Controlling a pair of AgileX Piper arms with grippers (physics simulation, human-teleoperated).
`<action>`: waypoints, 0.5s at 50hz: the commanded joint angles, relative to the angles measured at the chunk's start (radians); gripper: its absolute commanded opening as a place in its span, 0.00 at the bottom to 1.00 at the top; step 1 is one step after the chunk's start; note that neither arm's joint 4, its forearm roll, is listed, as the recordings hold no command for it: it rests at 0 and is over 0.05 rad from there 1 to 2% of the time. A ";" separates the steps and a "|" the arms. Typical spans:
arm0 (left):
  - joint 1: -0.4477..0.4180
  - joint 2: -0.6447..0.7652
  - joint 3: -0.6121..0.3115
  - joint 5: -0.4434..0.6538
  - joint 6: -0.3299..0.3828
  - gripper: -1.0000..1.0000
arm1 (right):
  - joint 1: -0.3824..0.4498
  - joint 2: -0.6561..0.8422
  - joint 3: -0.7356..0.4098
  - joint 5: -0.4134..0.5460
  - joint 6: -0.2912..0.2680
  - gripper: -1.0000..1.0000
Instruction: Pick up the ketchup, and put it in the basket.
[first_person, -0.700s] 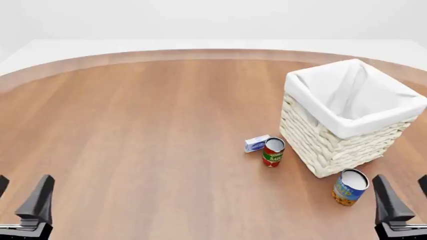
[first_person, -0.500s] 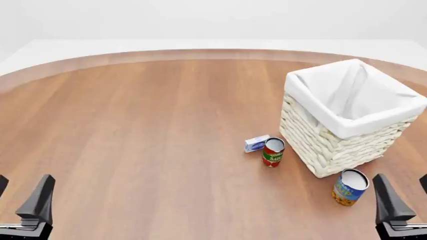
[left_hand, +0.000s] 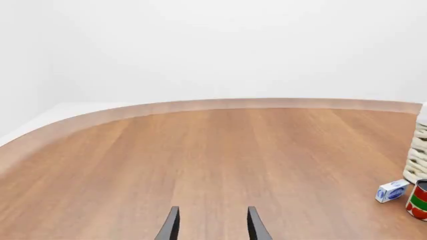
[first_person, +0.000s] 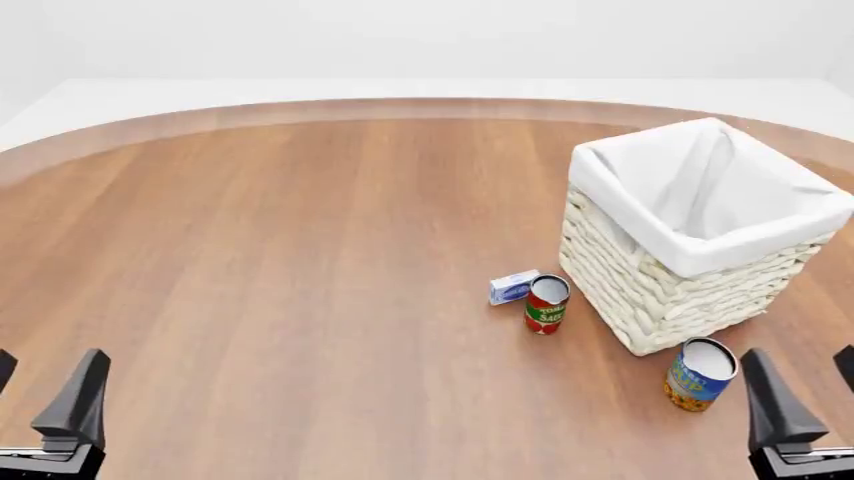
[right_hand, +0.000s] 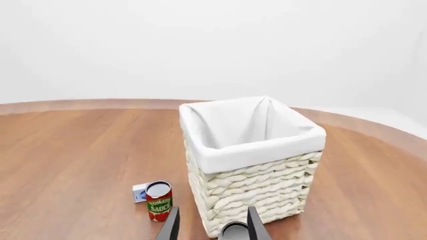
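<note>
I see no ketchup bottle in any view. It may be hidden behind the basket (first_person: 667, 290) near the table's (first_person: 267, 250) far right edge, so I cannot judge its axis. My right claw (right_hand: 213, 214), fingers apart beside the blue can (first_person: 697, 378), is nearer the basket. My left claw (left_hand: 213, 214), also spread, is well apart.

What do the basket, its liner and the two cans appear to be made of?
Basket: woven cream wicker, judging by its braided rows. Liner: matte white cloth, folded softly over the rim. Tomato sauce can and blue-and-orange can: likely metal with glossy printed labels, given their pale flat tops.
</note>
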 joint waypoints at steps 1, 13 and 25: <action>0.000 0.000 0.000 0.000 0.000 1.00 | 0.027 0.000 -0.001 -0.002 -0.017 1.00; 0.000 0.000 0.000 0.000 0.000 1.00 | 0.070 0.003 -0.007 -0.001 -0.033 1.00; 0.000 0.000 0.000 0.000 0.000 1.00 | 0.119 0.001 -0.021 0.015 -0.043 1.00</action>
